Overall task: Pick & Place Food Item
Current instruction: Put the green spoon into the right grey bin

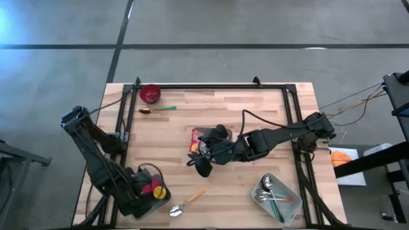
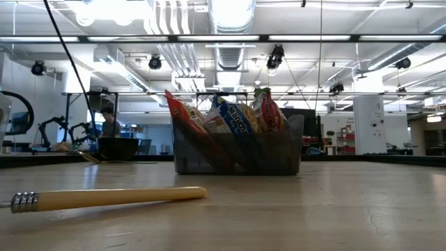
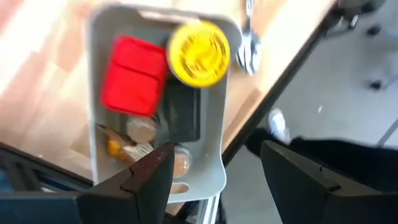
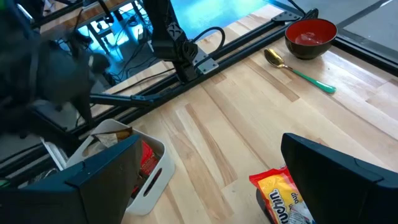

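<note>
Here right gripper point(image 1: 206, 155) wide open over snack basket point(image 2: 237, 155) at table centre; left gripper point(image 3: 211, 180) open above grey bin point(image 1: 148, 190) at near-left edge; bare wood between.

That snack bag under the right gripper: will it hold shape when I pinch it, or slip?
The snack bag looks like thin, glossy film, so it will probably crumple and may slip. It stands in the basket, likely light, so it could slide if nudged. The right gripper stands open above it.
</note>
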